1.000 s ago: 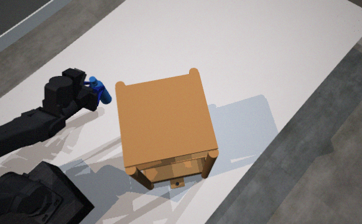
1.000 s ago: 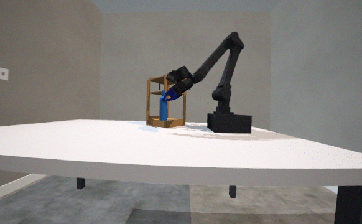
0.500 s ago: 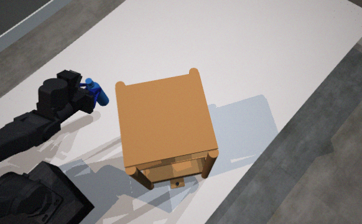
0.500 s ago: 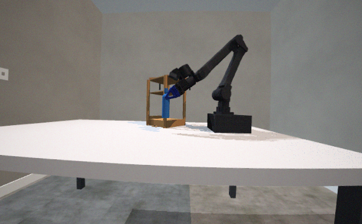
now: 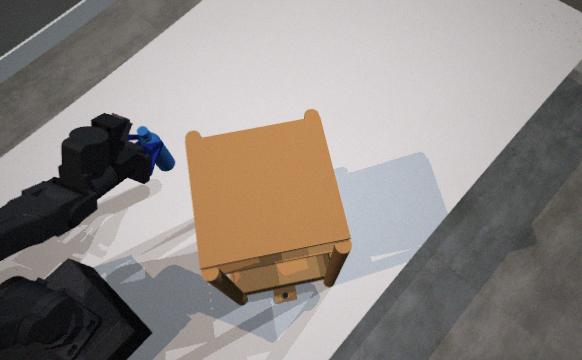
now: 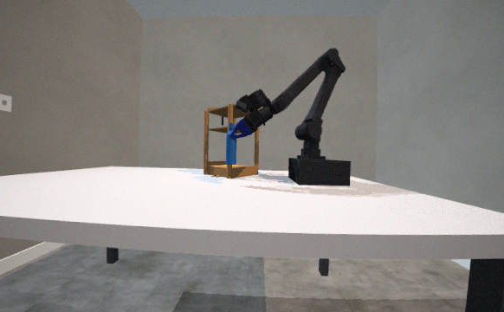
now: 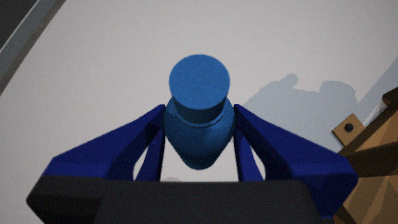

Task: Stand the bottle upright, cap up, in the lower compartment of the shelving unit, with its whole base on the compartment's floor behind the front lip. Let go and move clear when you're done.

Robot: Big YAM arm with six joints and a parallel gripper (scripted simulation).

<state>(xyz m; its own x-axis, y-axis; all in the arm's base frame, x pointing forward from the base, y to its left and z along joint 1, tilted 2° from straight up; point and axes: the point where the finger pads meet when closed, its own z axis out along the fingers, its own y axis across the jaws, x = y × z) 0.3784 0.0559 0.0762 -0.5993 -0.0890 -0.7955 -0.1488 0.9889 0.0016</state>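
The blue bottle (image 5: 162,151) hangs upright, cap up, held by its neck above the white table, just left of the wooden shelving unit (image 5: 266,197). My gripper (image 5: 143,150) is shut on the bottle below the cap. In the wrist view the round cap (image 7: 199,86) sits between the two blue fingers, with a corner of the shelving unit (image 7: 372,155) at the right edge. In the side view the bottle (image 6: 231,146) overlaps the shelving unit. I cannot tell from that view whether it is inside or beside it.
The shelving unit's flat top hides its compartments from above; only its front opening (image 5: 278,270) with a small tab shows. The arm's black base (image 6: 319,171) stands on the table beside the unit. The table edge runs along the left (image 5: 36,95).
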